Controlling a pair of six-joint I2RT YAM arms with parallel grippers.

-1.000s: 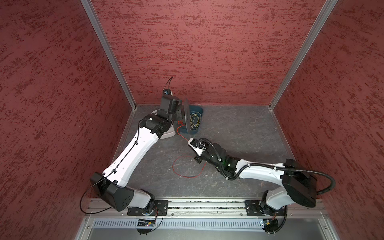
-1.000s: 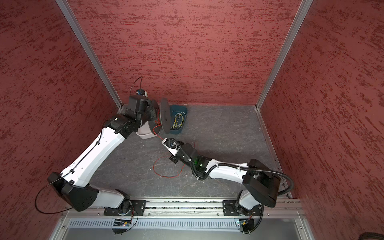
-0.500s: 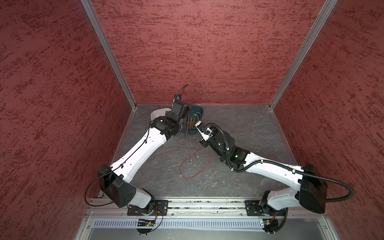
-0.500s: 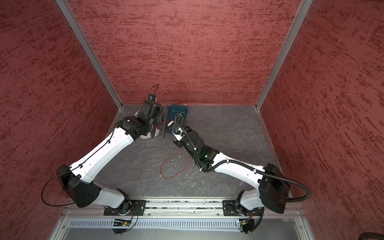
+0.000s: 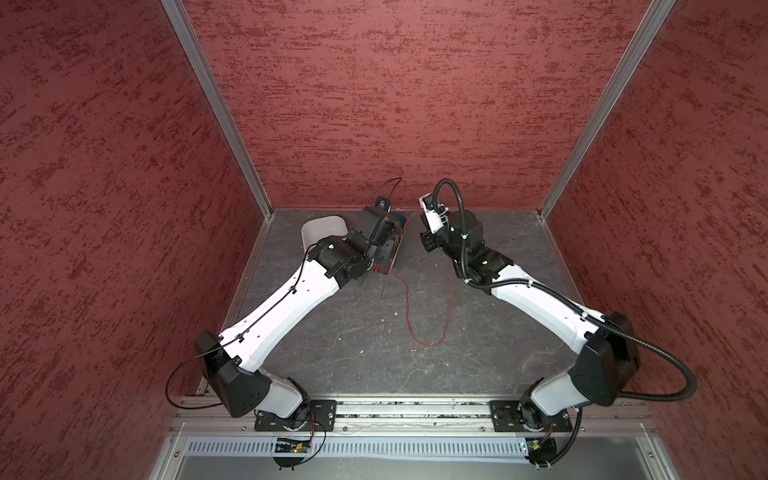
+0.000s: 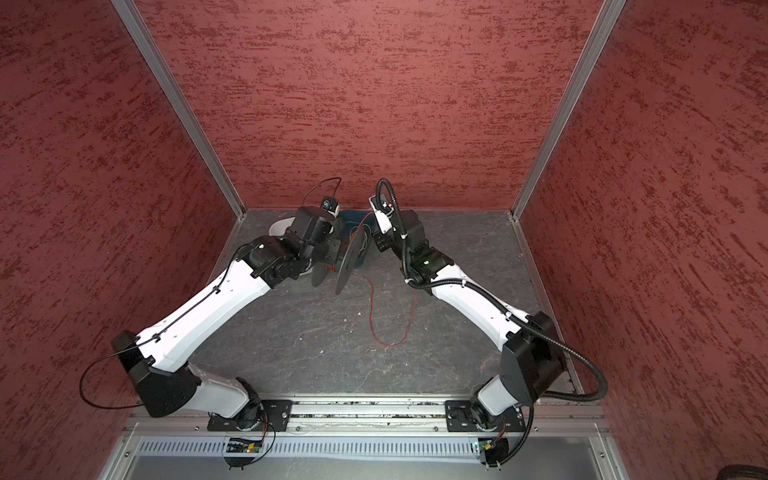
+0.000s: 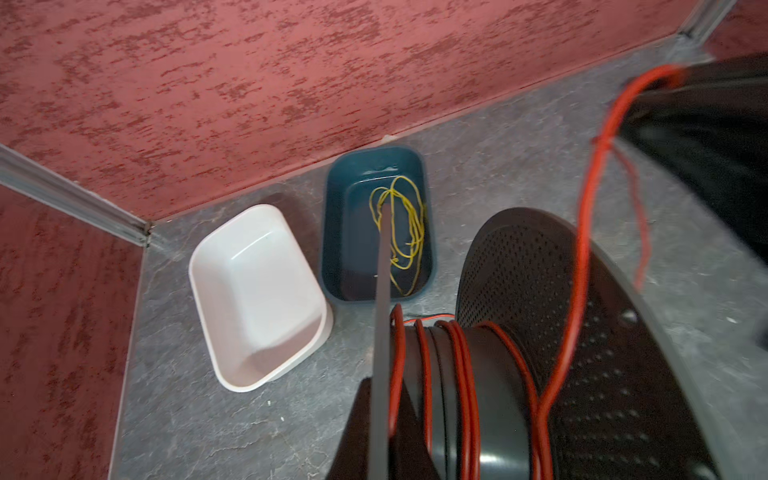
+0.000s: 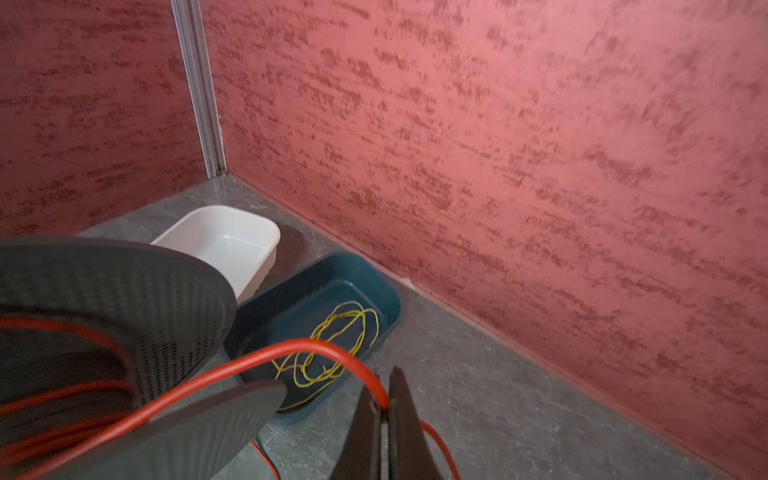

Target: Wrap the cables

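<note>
Left hand [image 6: 328,259]: clamped shut on one flange of the black spool [image 7: 582,332]. The spool looks lifted clear of the surface [image 5: 353,332] with its flanges on edge. My guess is that's so the gap over the hub [image 7: 494,395] faces the other arm and wire can drop in.
Right hand [image 8: 384,415]: pinched tight on the red cable [image 8: 257,359], right at the fingertips. It's up near the back wall, just beside the spool. Looks like the feeder, there to carry wire round the hub.
Cable: a few turns sit on the hub and one strand runs over a flange rim to the right hand. The rest hangs into a long slack loop [image 5: 430,345] on the surface between the arms.
Progress: somewhere in the middle I'd say, plenty of loose wire left.
Around: empty white bin [image 7: 257,299] in the back corner. Teal bin [image 7: 345,232] just beside it holds yellow-green wires [image 8: 328,332], not part of this job.
In the way: the flange nearer the right hand. The strand crosses its rim, so it could slip off outside instead of landing on the hub. Both bins sit close behind the spool, so there's not much room. The slack loop might drag or snag too.
</note>
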